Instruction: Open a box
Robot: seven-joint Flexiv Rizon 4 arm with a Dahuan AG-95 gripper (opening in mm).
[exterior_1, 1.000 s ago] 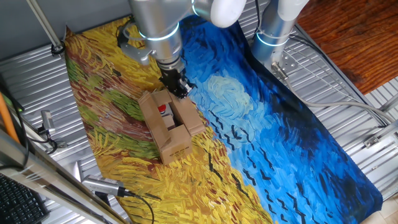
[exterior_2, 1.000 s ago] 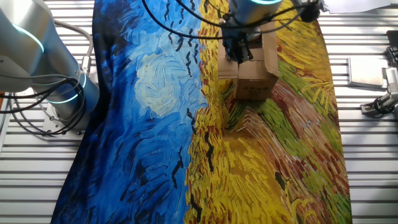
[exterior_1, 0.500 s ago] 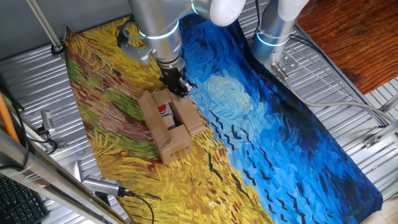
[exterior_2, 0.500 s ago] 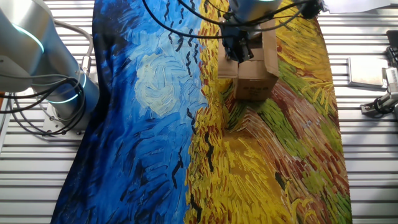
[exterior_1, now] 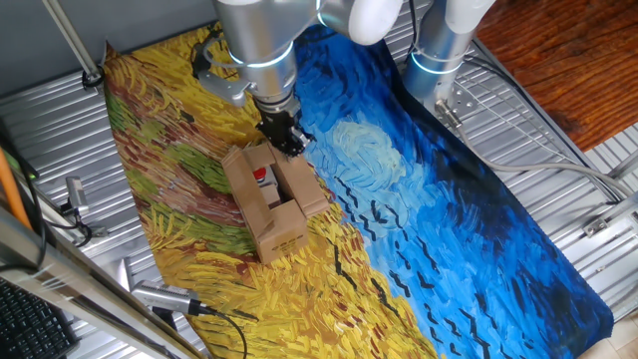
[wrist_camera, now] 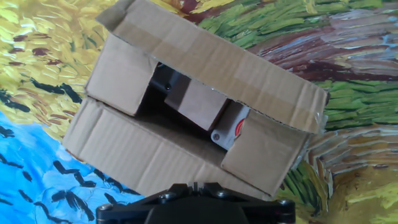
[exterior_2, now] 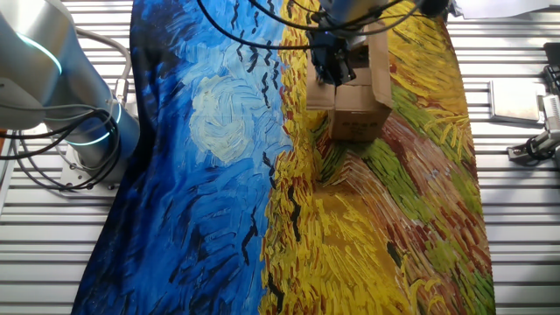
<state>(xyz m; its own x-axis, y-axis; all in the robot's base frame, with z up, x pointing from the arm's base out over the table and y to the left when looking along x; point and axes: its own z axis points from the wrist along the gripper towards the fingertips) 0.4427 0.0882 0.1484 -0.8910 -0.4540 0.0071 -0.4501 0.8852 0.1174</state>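
The box (exterior_1: 269, 204) lies on the counter's (exterior_1: 478, 229) yellow side, long axis running away from the tool (exterior_1: 283, 141), which hangs over its far end; the tool's opening cannot be told.

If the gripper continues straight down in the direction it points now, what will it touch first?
Probably the box. The gripper hangs over its blue-side long flap, which lies folded outward, so that flap or the open cavity beside it comes first. Depth is unclear.
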